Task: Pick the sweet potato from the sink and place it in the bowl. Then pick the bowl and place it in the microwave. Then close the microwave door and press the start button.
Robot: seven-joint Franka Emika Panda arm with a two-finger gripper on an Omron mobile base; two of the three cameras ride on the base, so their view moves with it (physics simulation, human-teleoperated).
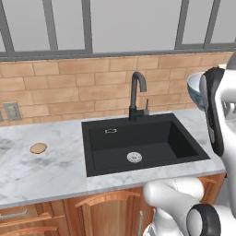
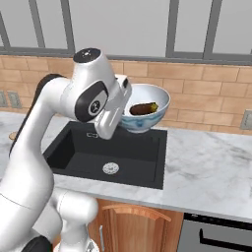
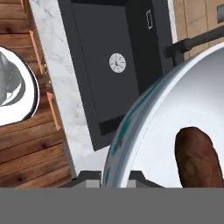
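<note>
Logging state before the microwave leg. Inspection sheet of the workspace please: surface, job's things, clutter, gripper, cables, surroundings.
Surface: marble counter, bare apart from one disc.
Job's things: sweet potato lies inside the bowl; bowl is lifted above the sink, tilted. Sink basin holds nothing but its white drain.
Clutter: flat tan disc on the counter left of the sink.
Gripper: gripper clamps the bowl's rim, a finger on each side of the wall.
Cables: nothing seen.
Surroundings: black faucet, brick backsplash, windows above, wall outlet, wooden cabinets below.
</note>
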